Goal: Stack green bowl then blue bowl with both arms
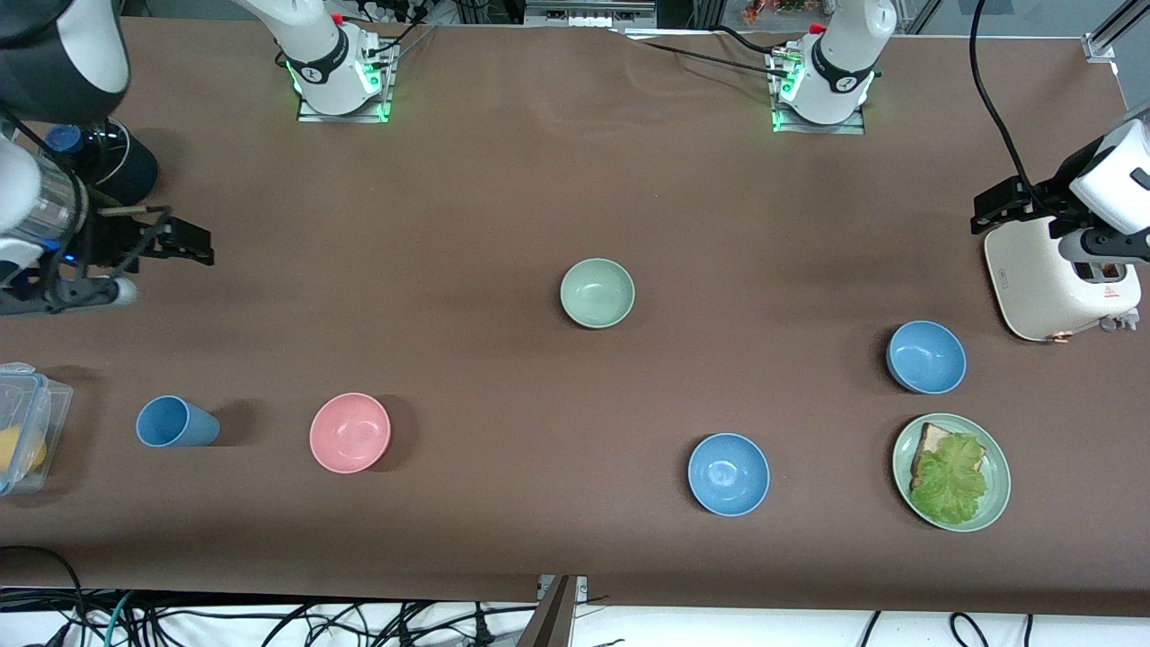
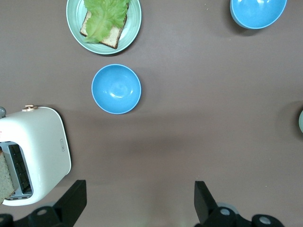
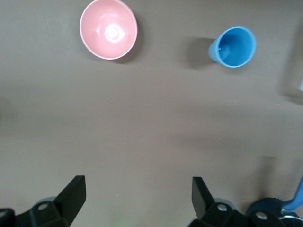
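Observation:
The green bowl stands alone mid-table; only its rim shows in the left wrist view. One blue bowl sits toward the left arm's end, next to the toaster. The other blue bowl sits nearer the front camera. My left gripper hangs open and empty in the air by the toaster. My right gripper hangs open and empty over bare table at the right arm's end. Both are well apart from the bowls.
A white toaster and a green plate with bread and lettuce are at the left arm's end. A pink bowl, a blue cup and a plastic box are at the right arm's end.

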{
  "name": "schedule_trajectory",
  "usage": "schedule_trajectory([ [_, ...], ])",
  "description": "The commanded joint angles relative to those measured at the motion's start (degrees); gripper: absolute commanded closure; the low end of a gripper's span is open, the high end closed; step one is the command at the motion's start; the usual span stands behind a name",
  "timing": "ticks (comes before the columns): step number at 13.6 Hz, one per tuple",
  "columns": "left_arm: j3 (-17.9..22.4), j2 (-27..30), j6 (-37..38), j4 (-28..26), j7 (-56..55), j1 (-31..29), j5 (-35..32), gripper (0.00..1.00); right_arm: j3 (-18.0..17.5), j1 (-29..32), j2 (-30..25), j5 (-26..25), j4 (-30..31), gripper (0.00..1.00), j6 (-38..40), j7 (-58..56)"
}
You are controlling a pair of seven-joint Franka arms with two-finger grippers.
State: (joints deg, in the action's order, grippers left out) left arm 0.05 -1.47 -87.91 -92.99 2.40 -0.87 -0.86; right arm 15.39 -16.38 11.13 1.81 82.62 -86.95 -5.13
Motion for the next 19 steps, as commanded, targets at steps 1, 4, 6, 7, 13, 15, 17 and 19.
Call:
schedule_trajectory([
  [1,-0.14,-0.47,0.99,1.15,0.50,-0.53,1.48,0.00,-2.73,3.63,-4.88,-0.85,2.20,0.01,-0.24,-0.67],
  [4,-0.23,-0.47,1.07,1.15,0.32,-0.45,1.48,0.00,-3.95,4.95,-6.56,-1.46,4.57,0.01,-0.93,-0.67],
  [6,-0.32,-0.73,1.07,1.15,0.41,-0.45,1.48,0.00,-6.24,5.74,-6.56,-3.21,4.57,0.01,-0.76,-0.67],
  [7,-0.23,-0.91,1.51,1.15,0.41,-0.45,1.48,0.00,-6.77,5.92,-6.65,-4.09,4.66,0.01,-0.59,-0.67],
  [13,-0.32,-1.43,1.69,1.32,0.76,-0.45,0.86,0.00,-6.77,5.83,-5.77,-4.10,3.43,0.01,-0.32,-0.67],
  [15,-0.23,-1.61,1.95,1.24,0.50,-0.45,0.86,0.00,-6.86,5.83,-5.51,-4.01,3.43,0.01,-0.41,-0.58],
  [17,-0.05,-2.75,1.43,0.80,0.76,-1.67,0.78,0.00,-6.86,5.57,-5.42,-4.01,3.34,0.01,-0.76,-0.58],
  [19,-0.05,-5.55,-1.02,0.97,0.94,-3.78,0.78,0.00,-6.86,5.57,-5.07,-3.92,3.08,0.01,-0.76,-0.67],
])
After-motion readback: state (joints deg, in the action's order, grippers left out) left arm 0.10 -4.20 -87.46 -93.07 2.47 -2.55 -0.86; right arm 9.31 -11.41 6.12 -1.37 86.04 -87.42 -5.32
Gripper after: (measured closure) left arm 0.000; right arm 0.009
